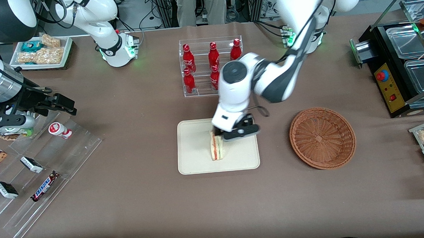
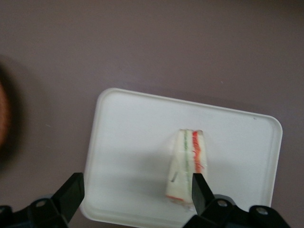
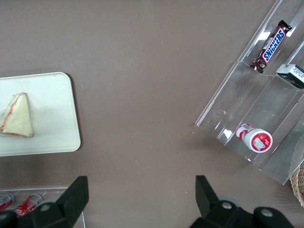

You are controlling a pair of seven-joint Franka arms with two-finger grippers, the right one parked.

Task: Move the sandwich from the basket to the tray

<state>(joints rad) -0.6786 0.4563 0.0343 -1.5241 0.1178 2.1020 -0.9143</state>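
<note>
Cream tray at table centre, wicker basket beside it toward the working arm's end, gripper above the tray with fingers spread wide and holding nothing, sandwich standing on the tray.

Tray, basket on brown table

Sandwich upright on tray

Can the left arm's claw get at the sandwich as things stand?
Probably yes. The claw hangs open just above the sandwich, which stands on the tray with nothing on top of it or crowding it. One finger is already beside it.
</note>
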